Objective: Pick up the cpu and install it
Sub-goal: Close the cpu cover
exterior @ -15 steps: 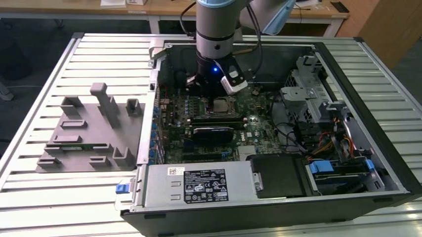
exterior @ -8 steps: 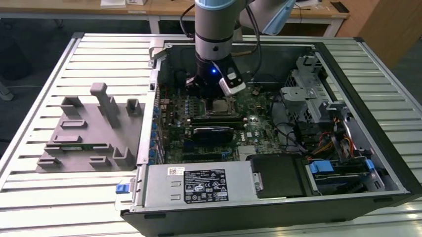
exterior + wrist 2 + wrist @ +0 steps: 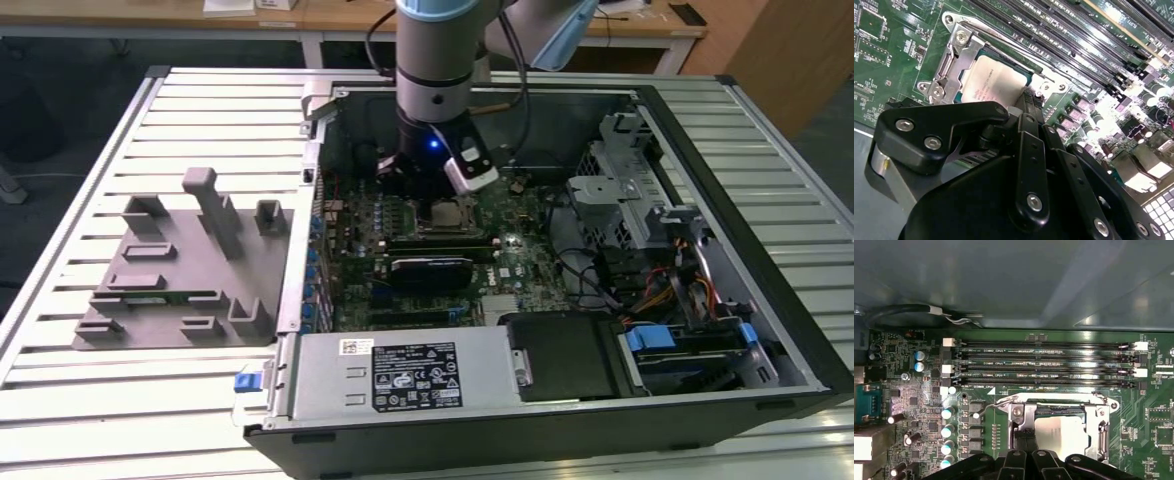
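Arm reaches down into the open computer case (image 3: 781,300), which lies on the slatted table (image 3: 80,400). Gripper (image 3: 1031,102) sits low over the motherboard (image 3: 1154,405), at the socket (image 3: 949,65). The cpu (image 3: 994,82) lies flat inside the socket's metal frame, silvery top up; in the first wrist view the same cpu (image 3: 1061,432) shows bright between the frame's side rails. The gripper tip is at one edge of the cpu; contact not resolvable. The gripper is closed. Memory slots (image 3: 1044,362) run parallel just beside the socket. Grey fixture tray (image 3: 174,270) rests on the table at the exterior view's left of the case.
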`<state>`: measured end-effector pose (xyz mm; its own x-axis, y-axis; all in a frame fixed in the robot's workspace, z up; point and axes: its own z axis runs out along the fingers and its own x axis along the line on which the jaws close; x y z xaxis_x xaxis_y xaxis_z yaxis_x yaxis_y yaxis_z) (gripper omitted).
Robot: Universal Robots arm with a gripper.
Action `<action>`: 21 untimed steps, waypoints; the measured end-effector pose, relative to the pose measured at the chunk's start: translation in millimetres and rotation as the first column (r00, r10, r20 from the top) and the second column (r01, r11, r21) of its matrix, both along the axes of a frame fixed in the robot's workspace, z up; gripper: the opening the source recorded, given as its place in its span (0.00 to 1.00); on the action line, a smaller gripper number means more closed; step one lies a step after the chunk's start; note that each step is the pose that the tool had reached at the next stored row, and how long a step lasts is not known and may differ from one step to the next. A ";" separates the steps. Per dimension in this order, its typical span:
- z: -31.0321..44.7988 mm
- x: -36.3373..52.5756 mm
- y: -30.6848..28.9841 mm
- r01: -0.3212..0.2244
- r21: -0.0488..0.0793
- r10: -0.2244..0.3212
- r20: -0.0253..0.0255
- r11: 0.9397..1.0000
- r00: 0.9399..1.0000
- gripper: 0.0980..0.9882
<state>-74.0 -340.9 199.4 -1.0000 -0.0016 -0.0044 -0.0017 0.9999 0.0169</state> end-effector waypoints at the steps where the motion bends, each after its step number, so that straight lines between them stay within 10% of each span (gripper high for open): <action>1: 0.0 0.7 0.0 0.000 0.000 0.000 0.000 1.000 1.000 0.01; 21: 13.3 4.3 0.0 0.000 0.000 0.000 0.000 1.000 1.000 0.01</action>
<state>-69.7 -340.9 212.7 -1.0000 -0.0017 -0.0048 -0.0018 0.9999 0.0168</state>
